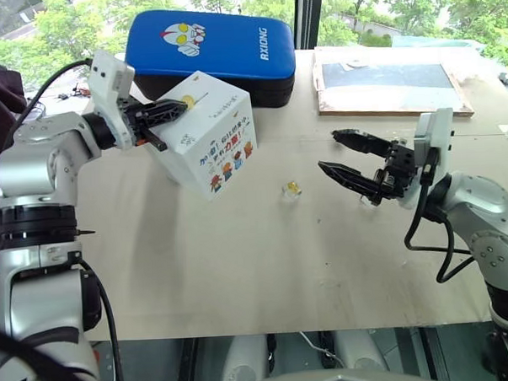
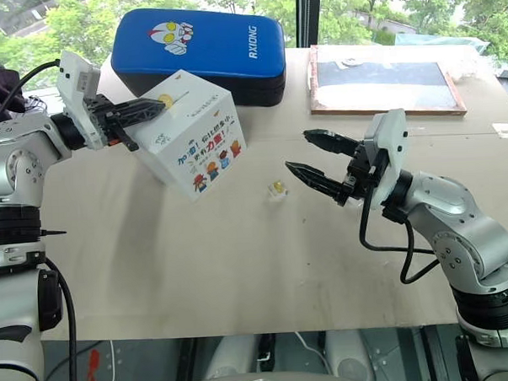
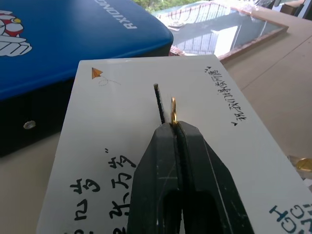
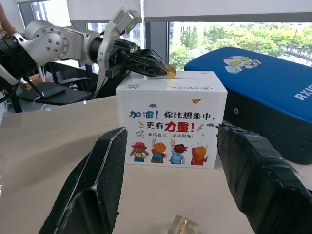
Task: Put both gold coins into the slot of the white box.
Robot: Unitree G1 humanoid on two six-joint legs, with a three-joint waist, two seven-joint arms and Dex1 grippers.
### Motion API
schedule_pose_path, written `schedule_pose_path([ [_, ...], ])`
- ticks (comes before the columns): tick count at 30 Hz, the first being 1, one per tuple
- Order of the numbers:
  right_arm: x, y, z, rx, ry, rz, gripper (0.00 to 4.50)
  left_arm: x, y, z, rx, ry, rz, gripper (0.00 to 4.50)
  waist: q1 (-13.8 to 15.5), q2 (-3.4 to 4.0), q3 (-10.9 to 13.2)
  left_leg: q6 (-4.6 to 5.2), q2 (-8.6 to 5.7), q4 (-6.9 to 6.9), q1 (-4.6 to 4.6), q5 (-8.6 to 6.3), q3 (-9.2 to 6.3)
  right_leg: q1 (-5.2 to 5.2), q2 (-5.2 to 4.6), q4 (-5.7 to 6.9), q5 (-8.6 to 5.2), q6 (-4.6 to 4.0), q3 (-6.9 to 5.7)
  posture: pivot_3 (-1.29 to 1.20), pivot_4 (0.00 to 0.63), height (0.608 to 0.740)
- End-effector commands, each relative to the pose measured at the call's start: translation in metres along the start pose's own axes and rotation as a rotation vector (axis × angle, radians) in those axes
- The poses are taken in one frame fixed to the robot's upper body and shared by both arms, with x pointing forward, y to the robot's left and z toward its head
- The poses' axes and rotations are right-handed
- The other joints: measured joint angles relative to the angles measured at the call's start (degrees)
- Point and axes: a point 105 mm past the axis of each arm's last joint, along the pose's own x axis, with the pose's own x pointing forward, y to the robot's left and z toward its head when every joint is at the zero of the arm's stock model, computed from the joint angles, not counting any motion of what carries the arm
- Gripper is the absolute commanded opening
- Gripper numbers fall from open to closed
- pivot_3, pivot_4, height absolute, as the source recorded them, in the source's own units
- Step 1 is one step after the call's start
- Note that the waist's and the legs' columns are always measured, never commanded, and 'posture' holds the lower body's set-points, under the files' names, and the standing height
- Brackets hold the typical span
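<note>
The white box [image 1: 209, 138] with cartoon figures stands on the table at the left. Its slot [image 3: 158, 102] is a thin dark slit in the printed top face. My left gripper [image 1: 181, 106] reaches over that top and is shut on a gold coin [image 3: 173, 109], held on edge just beside the slot. The other gold coin [image 1: 293, 189] lies on a small clear plastic piece on the table, between the box and my right gripper [image 1: 328, 150]. The right gripper hovers open and holds nothing, pointing toward the box.
A blue padded case [image 1: 214, 45] with a cartoon hero lies right behind the box. A wood-framed board [image 1: 392, 79] sits at the back right. The table's front edge [image 1: 268, 329] runs close below my arms.
</note>
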Motion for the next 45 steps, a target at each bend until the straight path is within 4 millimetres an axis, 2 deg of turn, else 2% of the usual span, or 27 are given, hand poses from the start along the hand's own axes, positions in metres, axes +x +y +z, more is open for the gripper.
schedule_pose_path([
  [1,-0.001,0.006,0.013,-0.053,-0.047,0.002,3.12,-0.002,0.010,-0.008,-0.003,0.045,0.039,0.00,0.0,0.00,0.0,0.00,0.00,0.01,0.00,0.00,0.00,0.00,0.00,0.02,0.00,0.00,0.00,0.00,0.150,0.740],
  [31,0.001,0.005,0.015,-0.059,-0.061,-0.020,3.12,0.007,0.007,-0.019,0.008,0.108,0.070,0.00,-0.2,0.01,0.0,0.04,0.01,0.67,0.12,-0.02,0.00,0.08,0.03,0.73,0.01,-0.01,0.13,0.00,0.150,0.740],
  [34,0.000,0.004,0.015,-0.060,-0.059,-0.024,3.18,0.007,0.001,-0.019,0.015,0.114,0.031,0.92,-0.1,0.01,0.0,0.03,0.01,0.67,0.15,-0.02,0.00,0.08,0.03,0.80,0.00,-0.01,0.15,0.00,0.150,0.740],
  [38,0.001,0.004,0.014,-0.060,-0.060,-0.025,3.18,0.006,0.009,-0.020,0.026,0.123,0.083,2.40,0.0,0.00,0.0,0.04,0.00,0.68,0.13,-0.02,0.00,0.08,0.01,0.78,0.00,-0.01,0.15,0.00,0.150,0.740],
  [39,0.001,0.004,0.014,-0.060,-0.059,-0.026,3.18,0.006,0.010,-0.020,0.021,0.120,0.094,2.56,0.0,0.00,0.0,0.04,0.00,0.69,0.12,-0.02,0.01,0.08,0.01,0.78,0.00,-0.01,0.15,0.00,0.150,0.740],
  [41,0.001,0.004,0.013,-0.056,-0.055,-0.029,3.18,0.006,0.011,-0.017,0.027,0.104,0.101,2.56,0.0,0.00,0.0,0.04,0.00,0.69,0.13,-0.02,0.01,0.08,0.01,0.79,0.00,-0.01,0.15,0.00,0.150,0.740],
  [45,0.003,0.004,0.000,-0.054,-0.003,-0.047,3.18,0.005,0.001,0.015,0.028,-0.079,0.044,2.56,0.0,0.00,0.0,0.04,0.00,0.70,0.12,-0.02,-0.03,0.09,0.01,0.80,0.00,-0.01,0.12,0.00,0.150,0.740],
])
